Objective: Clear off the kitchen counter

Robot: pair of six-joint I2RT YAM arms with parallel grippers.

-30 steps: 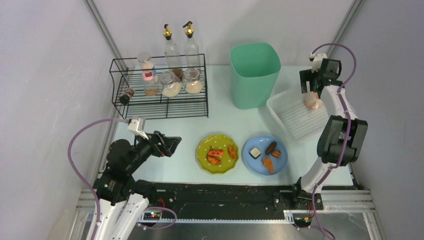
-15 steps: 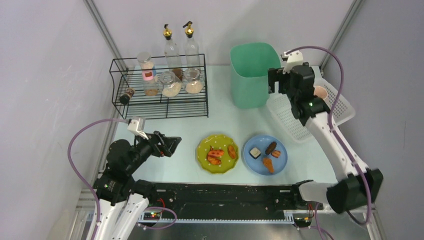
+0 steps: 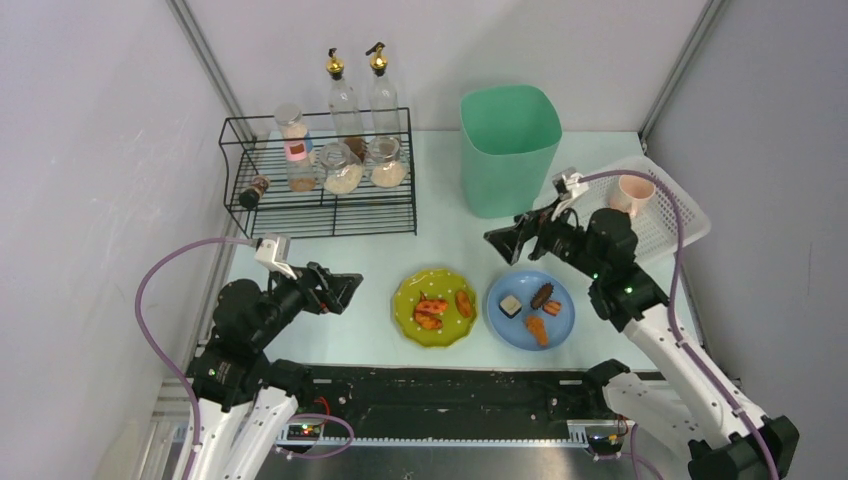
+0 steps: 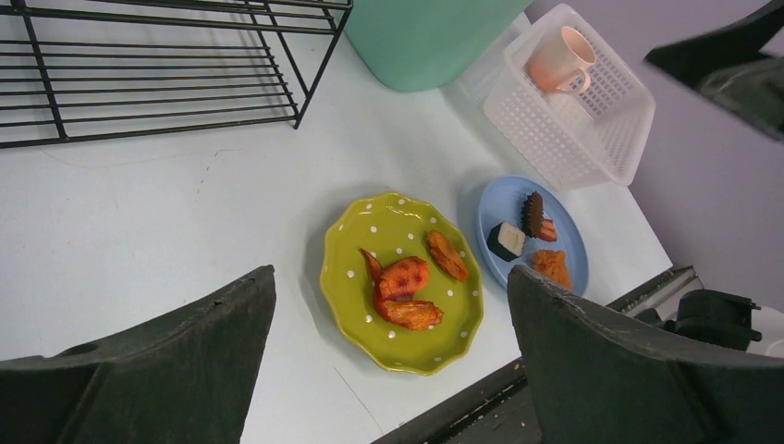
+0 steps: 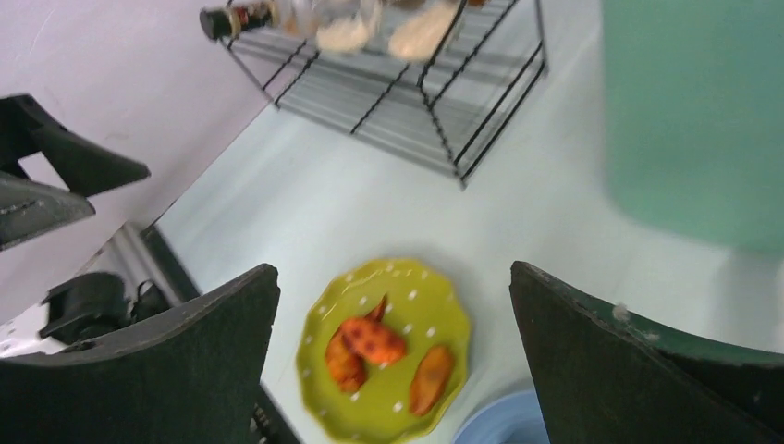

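The pale mint-green kitchen counter (image 3: 340,250) carries a green dotted plate (image 3: 435,307) with fried pieces and a blue plate (image 3: 530,309) with small food pieces. Both plates show in the left wrist view, green plate (image 4: 344,277) and blue plate (image 4: 573,242). The green plate also shows in the right wrist view (image 5: 444,305). A pink cup (image 3: 634,193) sits in the white basket (image 3: 672,232). My left gripper (image 3: 345,290) is open and empty, left of the green plate. My right gripper (image 3: 505,243) is open and empty, above the counter behind the blue plate.
A black wire rack (image 3: 320,175) with jars and bottles stands at the back left. A tall green bin (image 3: 508,148) stands at the back centre. Aluminium posts frame the counter.
My right arm has swung from the basket, leaving the pink cup in it, leftward and up to above the plates. The basket has not moved. The left arm has not moved.
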